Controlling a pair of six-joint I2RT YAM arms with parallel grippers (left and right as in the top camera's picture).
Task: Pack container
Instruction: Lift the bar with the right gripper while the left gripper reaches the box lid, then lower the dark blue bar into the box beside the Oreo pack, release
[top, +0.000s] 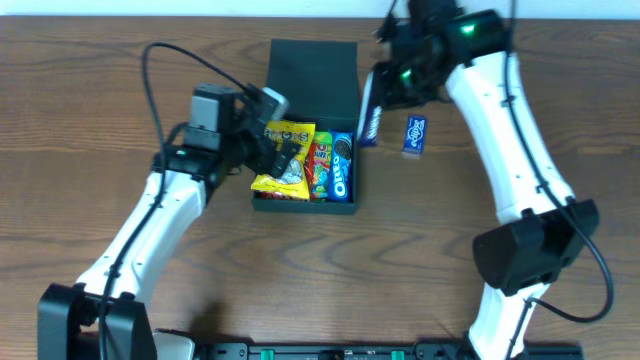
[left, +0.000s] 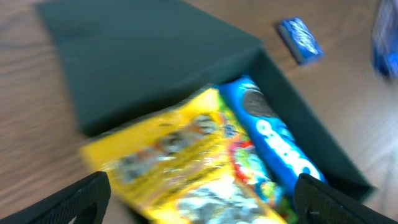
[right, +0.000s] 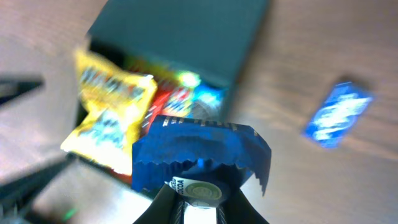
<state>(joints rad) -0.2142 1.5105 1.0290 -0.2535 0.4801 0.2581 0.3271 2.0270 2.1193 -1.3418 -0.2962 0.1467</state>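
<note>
The dark teal-green container (top: 312, 66) lies open at the table's middle back, its lid flap folded away. It holds a yellow snack bag (top: 285, 158), a red packet (top: 320, 160) and a blue Oreo pack (top: 342, 165). My left gripper (top: 282, 150) is open, its fingers wide either side of the yellow bag (left: 186, 155) at the box's left edge. My right gripper (top: 375, 110) is shut on a dark blue packet (right: 199, 152) and holds it just right of the container (right: 186, 37). A small blue packet (top: 415, 134) lies on the table to the right.
The small blue packet also shows in the right wrist view (right: 339, 115) and the left wrist view (left: 300, 38). Brown wooden table (top: 100, 120) all round. Arm bases stand at the front edge.
</note>
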